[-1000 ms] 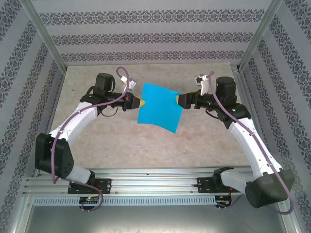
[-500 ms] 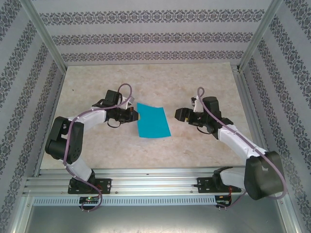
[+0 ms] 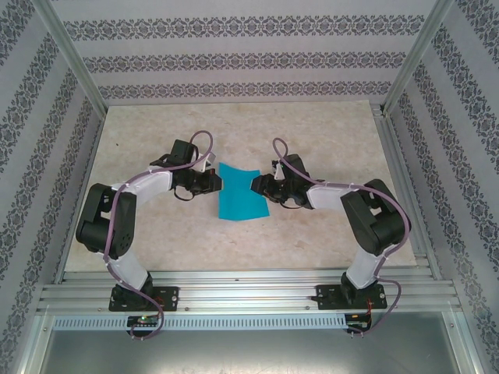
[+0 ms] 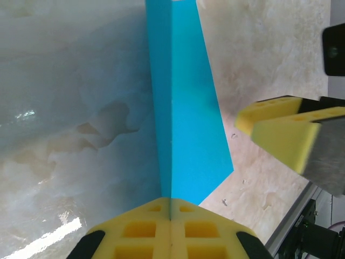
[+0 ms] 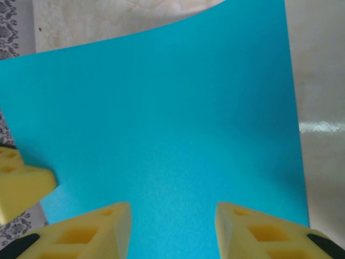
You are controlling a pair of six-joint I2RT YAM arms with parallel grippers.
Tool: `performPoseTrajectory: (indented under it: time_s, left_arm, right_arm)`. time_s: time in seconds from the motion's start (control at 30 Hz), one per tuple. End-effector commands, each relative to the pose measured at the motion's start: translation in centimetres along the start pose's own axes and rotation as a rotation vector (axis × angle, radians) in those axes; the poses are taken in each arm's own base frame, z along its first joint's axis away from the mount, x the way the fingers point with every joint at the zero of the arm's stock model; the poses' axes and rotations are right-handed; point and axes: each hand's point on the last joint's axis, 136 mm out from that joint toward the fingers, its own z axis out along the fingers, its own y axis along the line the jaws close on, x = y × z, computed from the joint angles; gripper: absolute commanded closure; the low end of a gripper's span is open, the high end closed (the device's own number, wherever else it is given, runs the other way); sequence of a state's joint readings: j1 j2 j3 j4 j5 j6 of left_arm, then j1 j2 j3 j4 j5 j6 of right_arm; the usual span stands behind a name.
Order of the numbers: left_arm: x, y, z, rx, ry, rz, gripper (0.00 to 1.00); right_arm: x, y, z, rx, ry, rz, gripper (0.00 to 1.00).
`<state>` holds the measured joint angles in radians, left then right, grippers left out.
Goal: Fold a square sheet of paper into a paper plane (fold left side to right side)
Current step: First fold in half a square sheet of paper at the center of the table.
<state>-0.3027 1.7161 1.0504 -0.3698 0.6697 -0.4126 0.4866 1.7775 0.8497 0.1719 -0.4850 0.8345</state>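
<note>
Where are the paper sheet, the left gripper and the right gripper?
paper sheet [image 3: 240, 196]: top external view, middle of its face.
left gripper [image 4: 171, 205]: left wrist view, seam between closed fingertips.
right gripper [image 5: 172, 216]: right wrist view, gap between fingertips.

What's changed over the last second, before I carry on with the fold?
The left tool drew back toward the near edge, bringing the teal-blue square sheet of paper nearer and lower. The right tool parted from the sheet's right edge, then moved left back to it, fingers apart. Unchanged: the left tool's shut grip on the left edge.
</note>
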Motion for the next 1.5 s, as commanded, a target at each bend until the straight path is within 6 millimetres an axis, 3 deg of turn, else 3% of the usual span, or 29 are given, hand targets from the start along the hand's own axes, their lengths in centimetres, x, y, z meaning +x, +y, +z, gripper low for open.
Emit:
performPoseTrajectory:
  time_s: [0.0, 0.2, 0.43, 0.77, 1.1, 1.27, 1.47]
  left_arm:
    - [-0.2, -0.3, 0.3, -0.004, 0.011, 0.015, 0.86]
    - [-0.5, -1.0, 1.0, 0.07, 0.012, -0.006, 0.67]
    - [-1.4, -2.5, 0.9, 0.146, -0.006, -0.01, 0.62]
    - [-2.3, -2.7, 1.6, 0.167, -0.017, -0.027, 0.6]
    - [-3.0, -3.1, 2.9, 0.166, -0.011, -0.027, 0.58]
    - [-3.2, -3.1, 3.3, 0.162, -0.008, -0.026, 0.58]
    - [-3.2, -3.2, 3.6, 0.156, -0.004, -0.023, 0.58]
  right_arm:
    - [-1.1, -0.2, 1.1, 0.021, -0.031, 0.032, 0.57]
    - [0.3, -2.6, 2.2, 0.118, 0.028, 0.04, 0.57]
    - [1.1, -3.7, 2.5, 0.157, 0.054, 0.037, 0.57]
    - [-1.4, 1.3, 1.0, -0.024, -0.027, -0.035, 0.53]
    - [-1.3, 1.5, 0.4, -0.03, -0.031, -0.043, 0.52]
    - [-1.3, 3.3, -1.0, -0.097, -0.047, -0.069, 0.47]
    - [0.1, 5.3, -1.6, -0.186, -0.005, -0.051, 0.42]
